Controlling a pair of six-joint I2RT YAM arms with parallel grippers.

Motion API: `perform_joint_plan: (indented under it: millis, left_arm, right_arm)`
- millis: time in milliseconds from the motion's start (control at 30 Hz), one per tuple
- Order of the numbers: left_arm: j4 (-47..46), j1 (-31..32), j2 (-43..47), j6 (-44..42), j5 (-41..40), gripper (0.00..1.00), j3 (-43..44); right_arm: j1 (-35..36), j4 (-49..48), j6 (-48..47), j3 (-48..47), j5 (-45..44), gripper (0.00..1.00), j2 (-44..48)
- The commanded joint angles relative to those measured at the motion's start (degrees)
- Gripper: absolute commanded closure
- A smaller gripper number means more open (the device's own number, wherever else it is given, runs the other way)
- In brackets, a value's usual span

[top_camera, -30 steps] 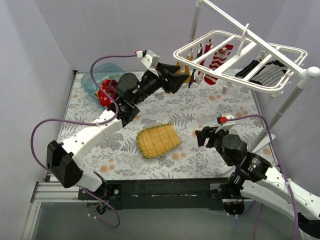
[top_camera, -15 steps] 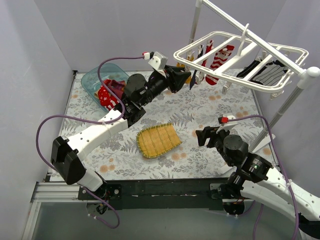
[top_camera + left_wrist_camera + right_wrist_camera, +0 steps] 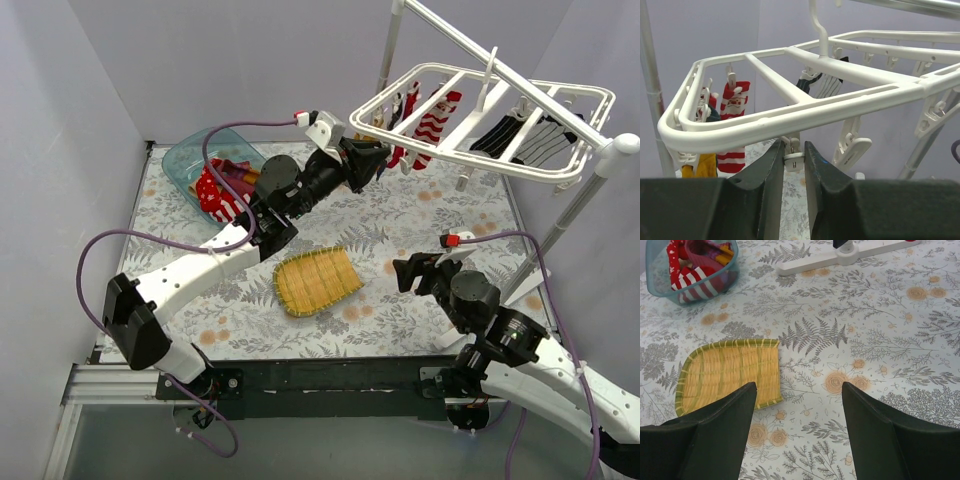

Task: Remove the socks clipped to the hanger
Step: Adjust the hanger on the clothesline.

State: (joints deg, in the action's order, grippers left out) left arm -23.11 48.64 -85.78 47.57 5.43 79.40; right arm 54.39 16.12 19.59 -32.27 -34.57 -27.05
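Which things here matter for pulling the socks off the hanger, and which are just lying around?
For the job: hanger, clipped socks, left gripper pinching a clip, blue bin holding loose socks.
Lying about: woven mat, open right gripper.

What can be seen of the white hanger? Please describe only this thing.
The hanger is a white plastic rectangular frame with crossbars, a top hook and small clips dangling beneath. It hangs from the stand and its arm. Socks hang clipped at its ends. The left gripper appears to pinch one clip under the near rail.
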Motion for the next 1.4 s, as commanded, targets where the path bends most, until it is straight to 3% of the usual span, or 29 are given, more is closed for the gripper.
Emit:
perform_joint_plan:
  millis: [0,733,967,1267,1367]
  left_arm:
    - [-0.3,1.9,3.4,-1.3,-0.5,0.99,-0.1]
    - [6.4,13.1,3.5,-5.3,-7.8,1.00,0.5]
    - [7.7,14.2,3.1,-5.9,-11.1,1.00,0.9]
    - [10.4,14.2,2.4,-6.5,-14.7,1.00,2.1]
    - [10.4,14.2,2.6,-6.4,-14.9,1.00,2.2]
  right_arm:
    - [0.0,-3.0,-0.6,-3.4,-1.7,0.23,0.8]
    - [0.0,-11.5,-7.8,-7.2,-1.5,0.24,3.8]
    - [0.1,-11.2,-8.7,-9.3,-1.8,0.24,4.7]
    - [0.0,-15.6,-6.9,-12.6,6.6,0.25,6.6]
    - [0.0,-17.8,-6.7,-13.3,4.6,0.27,7.2]
